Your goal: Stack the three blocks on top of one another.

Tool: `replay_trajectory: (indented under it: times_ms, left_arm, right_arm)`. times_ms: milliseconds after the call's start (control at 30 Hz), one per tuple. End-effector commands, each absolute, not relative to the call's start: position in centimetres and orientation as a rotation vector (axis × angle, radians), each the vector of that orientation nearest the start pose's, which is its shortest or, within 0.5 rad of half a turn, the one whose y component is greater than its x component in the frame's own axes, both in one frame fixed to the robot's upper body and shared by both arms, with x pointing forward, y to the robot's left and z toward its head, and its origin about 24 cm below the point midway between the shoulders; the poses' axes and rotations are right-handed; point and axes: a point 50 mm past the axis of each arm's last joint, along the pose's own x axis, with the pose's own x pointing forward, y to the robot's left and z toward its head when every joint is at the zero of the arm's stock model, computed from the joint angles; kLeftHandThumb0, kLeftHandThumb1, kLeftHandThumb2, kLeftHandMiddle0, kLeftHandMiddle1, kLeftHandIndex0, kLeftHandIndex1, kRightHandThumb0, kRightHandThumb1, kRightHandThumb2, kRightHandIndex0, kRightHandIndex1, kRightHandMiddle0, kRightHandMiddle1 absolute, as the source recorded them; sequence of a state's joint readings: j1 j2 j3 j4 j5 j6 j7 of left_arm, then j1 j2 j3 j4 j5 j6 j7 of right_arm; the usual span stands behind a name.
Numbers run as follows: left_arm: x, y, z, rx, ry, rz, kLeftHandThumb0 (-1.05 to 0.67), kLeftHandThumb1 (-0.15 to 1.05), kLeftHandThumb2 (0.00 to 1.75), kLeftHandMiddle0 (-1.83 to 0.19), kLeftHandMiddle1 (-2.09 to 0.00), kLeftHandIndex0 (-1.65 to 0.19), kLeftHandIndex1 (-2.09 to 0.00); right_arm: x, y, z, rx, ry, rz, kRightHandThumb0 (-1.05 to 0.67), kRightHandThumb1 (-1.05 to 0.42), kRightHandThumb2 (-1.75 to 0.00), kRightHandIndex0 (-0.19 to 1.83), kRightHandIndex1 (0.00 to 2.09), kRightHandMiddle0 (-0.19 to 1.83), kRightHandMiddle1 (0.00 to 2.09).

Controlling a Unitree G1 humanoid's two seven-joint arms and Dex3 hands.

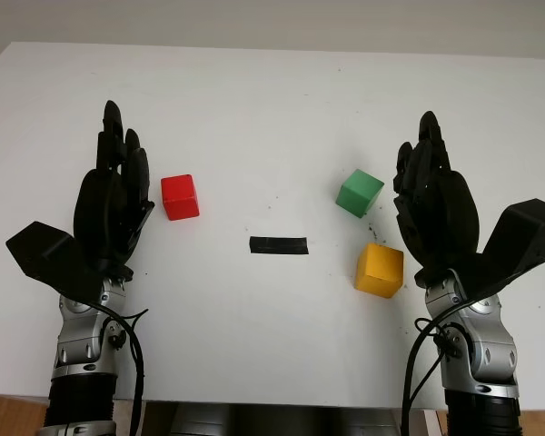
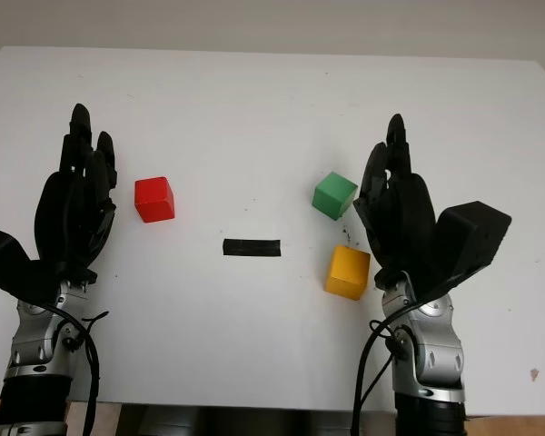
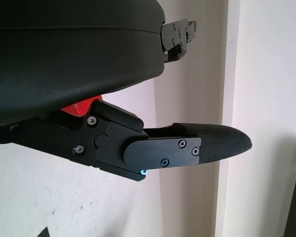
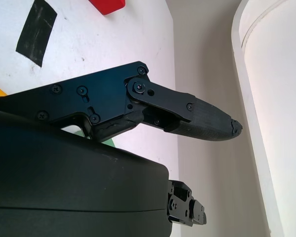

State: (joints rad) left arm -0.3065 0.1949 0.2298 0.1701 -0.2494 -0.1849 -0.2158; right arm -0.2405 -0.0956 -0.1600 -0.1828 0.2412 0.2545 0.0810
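Note:
Three separate blocks lie on the white table (image 1: pixel 272 100). The red block (image 1: pixel 180 197) sits left of centre, and a sliver of it (image 3: pixel 81 107) peeks past the left hand's shell. The green block (image 1: pixel 360 193) is right of centre, with the yellow block (image 1: pixel 380 270) just in front of it, nearer me. My left hand (image 1: pixel 118 182) hovers open just left of the red block. My right hand (image 1: pixel 431 195) is open just right of the green and yellow blocks. Neither hand touches a block.
A strip of black tape (image 1: pixel 278 246) marks the table's middle, between the red block and the other two. The table's front edge runs just below both forearms. A pale wall rises behind the far edge.

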Motion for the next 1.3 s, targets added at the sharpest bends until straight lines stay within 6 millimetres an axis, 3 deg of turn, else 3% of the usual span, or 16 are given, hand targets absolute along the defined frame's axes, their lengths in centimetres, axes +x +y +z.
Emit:
replay_trajectory:
  times_ms: [0, 267, 400, 467, 600, 767, 933, 1267]
  left_arm:
    - [30.0, 21.7, 11.8, -0.037, -0.374, -0.045, -0.81, 1.05, 0.5, 0.19, 0.0, 0.19, 0.0]
    - [30.6, 21.3, 11.8, -0.033, -0.366, -0.051, -0.8, 1.05, 0.5, 0.19, 0.0, 0.19, 0.0]
    - [30.7, 21.5, 12.5, 0.057, -0.386, -0.005, -0.84, 1.05, 0.43, 0.16, -0.04, 0.15, -0.03]
    - [30.6, 21.8, 13.6, 0.255, -0.416, 0.07, -0.82, 1.05, 0.4, 0.1, -0.07, 0.09, -0.06]
    - [30.3, 22.5, 15.8, 0.578, -0.491, 0.162, -0.75, 1.05, 0.18, -0.02, -0.07, -0.18, -0.16]
    - [30.3, 23.7, 18.7, 0.908, -0.463, 0.127, -0.79, 1.03, 0.07, -0.04, -0.07, -0.3, -0.16]
    - [30.5, 24.0, 20.3, 1.02, -0.362, 0.026, -0.81, 1.0, 0.05, -0.08, -0.07, -0.39, -0.16]
    - [31.3, 23.6, 20.6, 1.181, -0.214, -0.096, -0.86, 0.95, 0.05, -0.05, -0.05, -0.47, -0.12]
  right_arm:
    - [28.7, -17.7, 13.0, 0.14, -0.191, 0.059, -0.74, -1.05, -0.75, -0.19, 0.0, -0.19, 0.0]
    - [29.2, -17.9, 13.1, 0.141, -0.188, 0.055, -0.75, -1.05, -0.74, -0.19, 0.0, -0.19, 0.0]
    - [29.1, -18.6, 13.5, 0.128, -0.202, 0.04, -0.74, -1.05, -0.7, -0.19, 0.0, -0.19, 0.0]
    - [28.9, -19.0, 14.0, 0.122, -0.217, 0.048, -0.74, -1.05, -0.7, -0.19, 0.0, -0.19, 0.0]
    - [28.5, -19.5, 15.0, 0.131, -0.245, 0.051, -0.74, -1.05, -0.69, -0.19, 0.0, -0.19, 0.0]
    - [28.2, -19.7, 15.7, 0.154, -0.262, 0.015, -0.72, -1.05, -0.67, -0.19, 0.0, -0.19, 0.0]
    - [28.1, -19.8, 15.7, 0.164, -0.26, -0.001, -0.73, -1.05, -0.67, -0.19, 0.0, -0.19, 0.0]
    - [27.9, -19.7, 15.3, 0.165, -0.245, -0.003, -0.71, -1.05, -0.69, -0.19, 0.0, -0.19, 0.0]
